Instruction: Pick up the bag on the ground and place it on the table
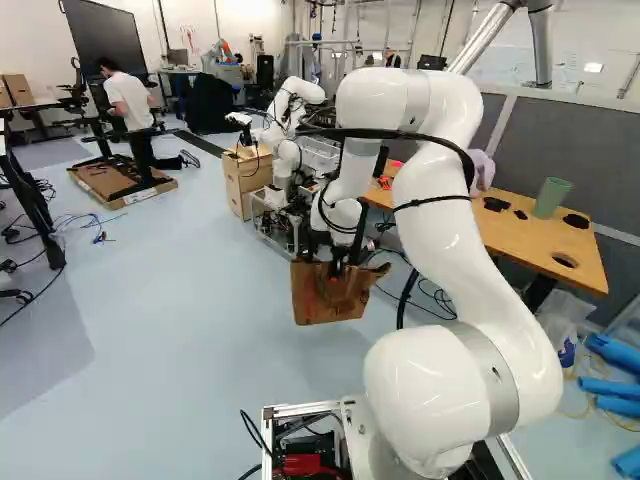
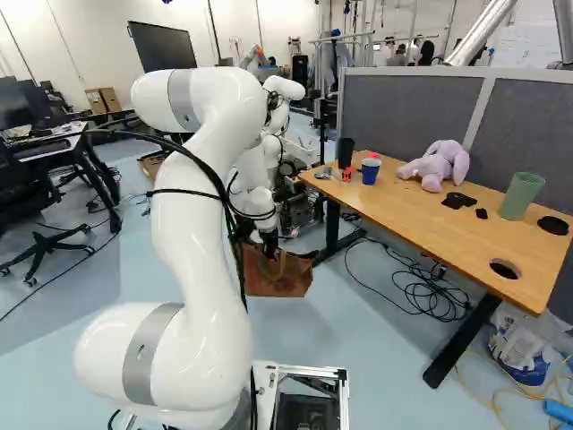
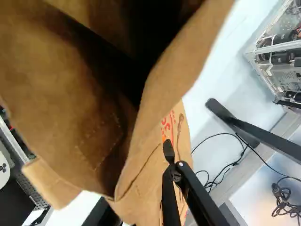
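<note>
My gripper [image 1: 338,264] points down beyond the arm in the left base view, shut on the upper edge of a brown paper bag [image 1: 322,300]. The bag appears to hang above the floor, lower than the tabletop. In the right base view the bag [image 2: 279,278] shows left of the wooden table [image 2: 407,208], partly behind my arm. Close up in the wrist view, the bag's wide mouth lies ahead of the gripper [image 3: 141,207], and its brown wall runs between the two dark fingers. The pads are mostly hidden there.
On the table are a purple plush toy [image 2: 436,166], a blue cup [image 2: 371,168], a black cup [image 2: 346,152] and a green cup [image 2: 520,195]. Cables [image 2: 430,291] lie under it, beside a black leg [image 2: 461,340]. Another robot [image 1: 285,125] stands beyond the bag.
</note>
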Tool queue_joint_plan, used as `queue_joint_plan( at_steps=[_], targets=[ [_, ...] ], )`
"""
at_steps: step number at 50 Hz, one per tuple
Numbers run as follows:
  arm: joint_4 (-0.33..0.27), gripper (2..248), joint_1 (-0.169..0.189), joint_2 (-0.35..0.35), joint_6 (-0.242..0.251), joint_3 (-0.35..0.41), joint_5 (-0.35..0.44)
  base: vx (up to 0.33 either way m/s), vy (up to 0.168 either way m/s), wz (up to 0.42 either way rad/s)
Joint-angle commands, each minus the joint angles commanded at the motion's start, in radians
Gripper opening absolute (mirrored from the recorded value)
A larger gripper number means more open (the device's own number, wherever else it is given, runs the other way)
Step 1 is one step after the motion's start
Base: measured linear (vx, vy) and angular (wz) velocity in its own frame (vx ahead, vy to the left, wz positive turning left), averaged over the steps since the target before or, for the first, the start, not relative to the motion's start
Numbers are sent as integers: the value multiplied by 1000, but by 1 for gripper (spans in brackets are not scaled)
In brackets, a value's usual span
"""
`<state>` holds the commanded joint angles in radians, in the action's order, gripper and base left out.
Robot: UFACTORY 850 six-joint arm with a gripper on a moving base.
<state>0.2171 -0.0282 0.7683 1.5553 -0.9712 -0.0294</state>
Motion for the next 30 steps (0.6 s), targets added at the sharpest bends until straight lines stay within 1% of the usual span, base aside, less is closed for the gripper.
queue_joint_plan(
  at_steps=[8,30],
  targets=[
    [-17,18,0,-32,0,19,0,0,0,0],
    [-118,18,0,-119,0,68,0,0,0,0]
  ],
)
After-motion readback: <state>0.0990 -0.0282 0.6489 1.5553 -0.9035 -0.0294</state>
